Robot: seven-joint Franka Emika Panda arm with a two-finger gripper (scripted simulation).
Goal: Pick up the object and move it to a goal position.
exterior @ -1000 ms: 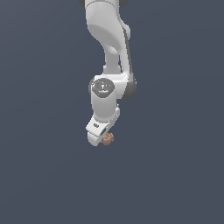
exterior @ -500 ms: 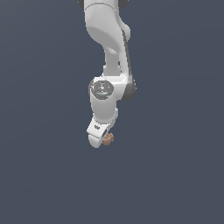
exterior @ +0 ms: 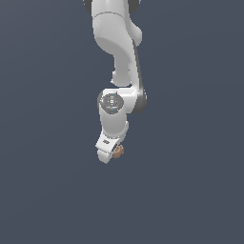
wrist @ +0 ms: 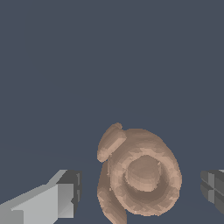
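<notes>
Grasp step, judged: the gripper (wrist: pixel 140 188) hangs over the tan lumpy object (wrist: pixel 140 175) at lower centre of the wrist view, jaws spread, a gap each side. Next move — closing squarely on its rounded body, then lifting.

Flat, even simulator light is falling across both views; no glare or cast shadows are showing on the slate-grey ground. Soft shading is rounding the white arm (exterior: pixel 116 57). In the wrist view, the tan object (wrist: pixel 139 175) is showing blocky, stepped shading bands, and edges are rendering coarse and pixelated.
</notes>
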